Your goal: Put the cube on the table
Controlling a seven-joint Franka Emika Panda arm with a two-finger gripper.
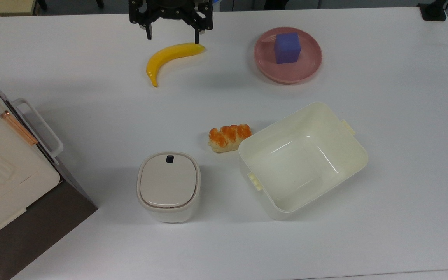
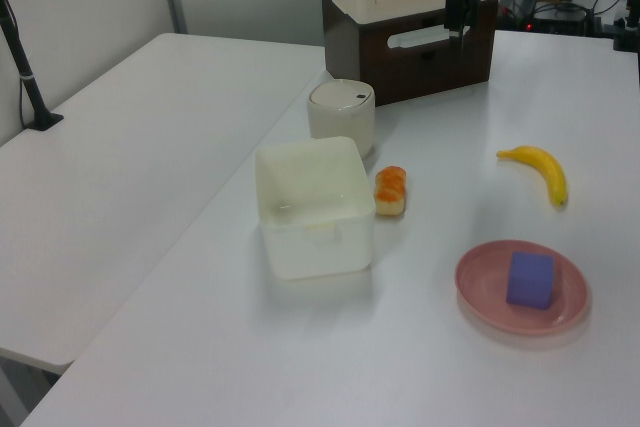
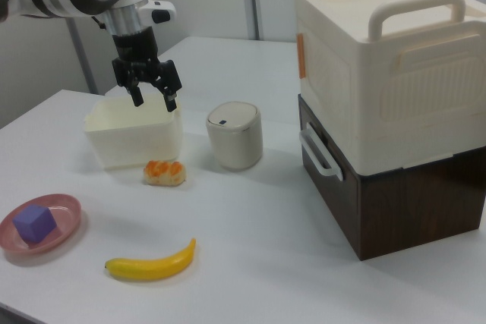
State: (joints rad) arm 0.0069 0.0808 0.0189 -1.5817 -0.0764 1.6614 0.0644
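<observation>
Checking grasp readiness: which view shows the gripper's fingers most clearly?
The right view: the gripper hangs open in mid-air, both fingers in profile. The top view crops the gripper at the frame edge; the left view shows it small against the dark cabinet.

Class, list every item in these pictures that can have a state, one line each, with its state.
pincer: open, holding nothing, up above the table
cube: resting on the pink plate
cream tub: empty, upright
lidded canister: lid shut
banana: lying on the table
bread roll: lying beside the tub

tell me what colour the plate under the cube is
Pink; the plate shows best in the top view.
</observation>
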